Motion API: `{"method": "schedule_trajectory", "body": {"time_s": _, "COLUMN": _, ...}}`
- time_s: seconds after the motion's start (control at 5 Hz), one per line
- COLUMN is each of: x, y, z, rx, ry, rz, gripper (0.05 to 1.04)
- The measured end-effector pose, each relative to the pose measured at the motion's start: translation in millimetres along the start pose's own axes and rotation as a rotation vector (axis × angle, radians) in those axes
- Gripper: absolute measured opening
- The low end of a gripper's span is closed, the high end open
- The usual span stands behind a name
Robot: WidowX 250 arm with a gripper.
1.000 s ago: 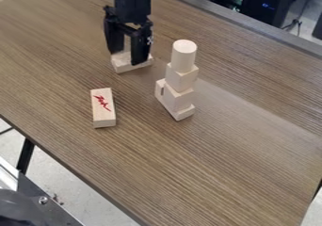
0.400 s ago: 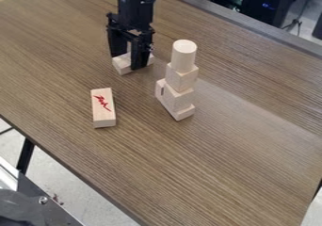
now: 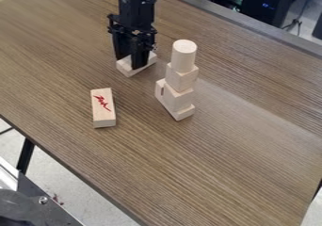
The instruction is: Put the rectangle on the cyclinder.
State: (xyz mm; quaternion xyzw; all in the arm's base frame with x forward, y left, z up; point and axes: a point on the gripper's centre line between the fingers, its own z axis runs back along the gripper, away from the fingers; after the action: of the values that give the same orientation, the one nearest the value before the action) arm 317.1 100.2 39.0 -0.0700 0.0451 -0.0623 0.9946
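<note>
1 rectangle (image 3: 127, 71) seems pinched between the jaws, near the cylinder (image 3: 183, 55).

Far block (image 3: 131, 71) partly hidden, arm (image 3: 136, 7) cropped

Brown table (image 3: 232, 168), black case (image 3: 261, 6) beyond

smooth pale wood cylinder (image 3: 183, 54)
</note>
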Motion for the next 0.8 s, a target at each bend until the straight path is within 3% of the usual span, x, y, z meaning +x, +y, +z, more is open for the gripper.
{"method": "schedule_trajectory", "body": {"time_s": 0.2, "x": -5, "y": -5, "z": 33, "rx": -0.002, "ry": -0.087, "rz": 0.047, "gripper": 0.51}}
{"method": "schedule_trajectory", "body": {"time_s": 0.4, "x": -21, "y": -10, "z": 83, "rx": 0.016, "ry": -0.234, "rz": 0.117, "gripper": 0.51}}
{"method": "schedule_trajectory", "body": {"time_s": 0.6, "x": -34, "y": -20, "z": 119, "rx": 0.039, "ry": -0.311, "rz": 0.139, "gripper": 0.51}}
{"method": "schedule_trajectory", "body": {"time_s": 0.8, "x": -41, "y": -37, "z": 138, "rx": 0.032, "ry": -0.346, "rz": 0.089, "gripper": 0.51}}
